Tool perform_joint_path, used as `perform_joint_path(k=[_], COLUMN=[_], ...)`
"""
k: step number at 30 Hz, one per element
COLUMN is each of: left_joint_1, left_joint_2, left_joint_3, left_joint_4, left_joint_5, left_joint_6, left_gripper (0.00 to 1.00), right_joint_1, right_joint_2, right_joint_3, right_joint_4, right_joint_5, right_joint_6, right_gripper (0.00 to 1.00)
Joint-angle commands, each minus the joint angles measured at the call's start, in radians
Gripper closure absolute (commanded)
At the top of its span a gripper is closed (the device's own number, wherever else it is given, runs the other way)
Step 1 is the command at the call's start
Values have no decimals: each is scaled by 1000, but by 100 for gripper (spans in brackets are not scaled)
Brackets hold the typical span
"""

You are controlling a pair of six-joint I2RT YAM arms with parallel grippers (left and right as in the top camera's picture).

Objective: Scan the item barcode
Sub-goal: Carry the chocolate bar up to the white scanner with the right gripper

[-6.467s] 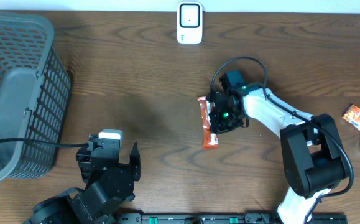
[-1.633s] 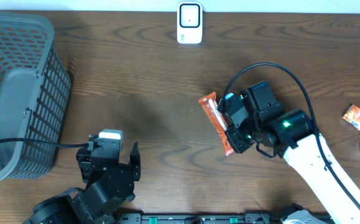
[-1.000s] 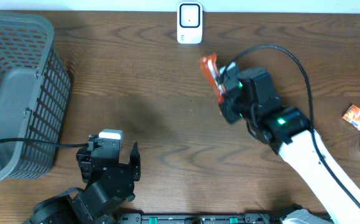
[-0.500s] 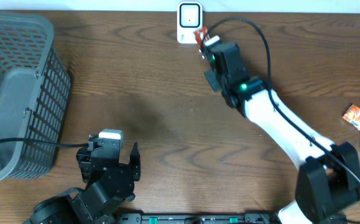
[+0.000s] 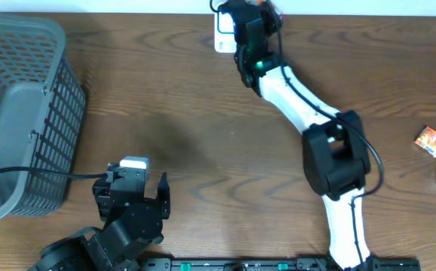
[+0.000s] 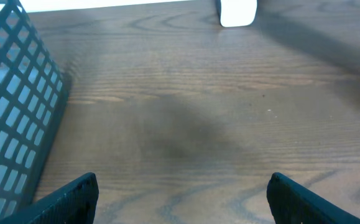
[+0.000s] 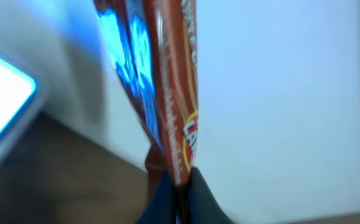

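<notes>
The wooden surface (image 5: 165,113) carries a grey basket (image 5: 22,113) at 9 o'clock, probably the place for scanned goods. The right arm (image 5: 300,105) reaches far to 12 o'clock, because the white scanner (image 5: 221,41) stands there at the edge. The left pincer (image 6: 180,208) waits at 7 o'clock, jaws wide and holding nothing, out of the way. The right pincer (image 7: 175,196) is closed tight on the lower end of the snack packet (image 7: 167,93). The packet is upright just beside the scanner's blue light, I think so that its barcode meets the window.
</notes>
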Motion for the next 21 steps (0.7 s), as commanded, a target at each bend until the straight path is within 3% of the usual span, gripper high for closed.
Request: perform_joint_path(k=[1, 5, 21], left_joint_1=[4, 4, 4], left_joint_2=[-1, -1, -1], left_joint_3=[-6, -6, -6], left_joint_4=[-2, -2, -2], left_joint_5=[-5, -5, -5], left_joint_6=[-12, -12, -12], left_gripper=[13, 13, 13], right_joint_1=[11, 30, 49], right_joint_2=[91, 171, 217], right_joint_3=[28, 28, 28], right_joint_4=[185, 298, 235], right_joint_5=[163, 166, 181], right_joint_6=[-417, -585, -649], right_gripper=[99, 99, 99])
